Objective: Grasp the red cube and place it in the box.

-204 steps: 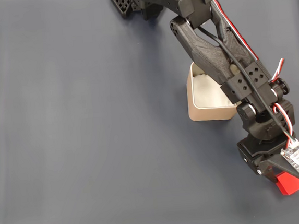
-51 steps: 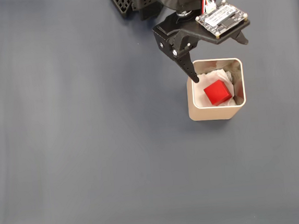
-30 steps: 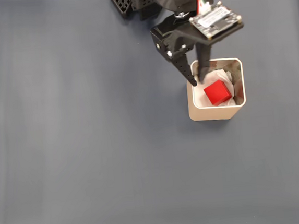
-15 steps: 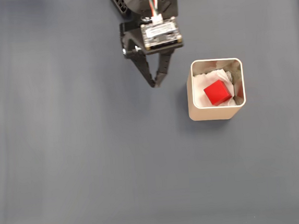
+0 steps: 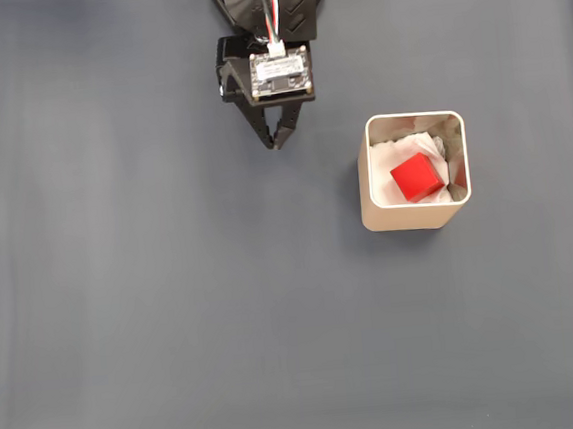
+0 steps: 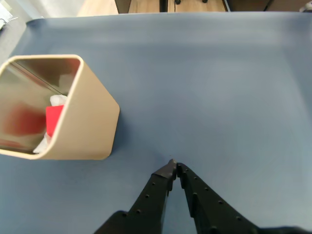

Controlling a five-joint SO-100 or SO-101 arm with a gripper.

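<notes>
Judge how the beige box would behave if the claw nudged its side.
The beige thin-walled square box looks light, so it would probably slide on the smooth grey table. Standing taller than wide, it might tip. The small red cube inside adds little weight.

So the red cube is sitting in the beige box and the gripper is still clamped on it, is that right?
Not quite. The red cube does sit in the beige box, but the gripper holds nothing: the fixed view shows it shut and empty, off to the box's upper left.
</notes>
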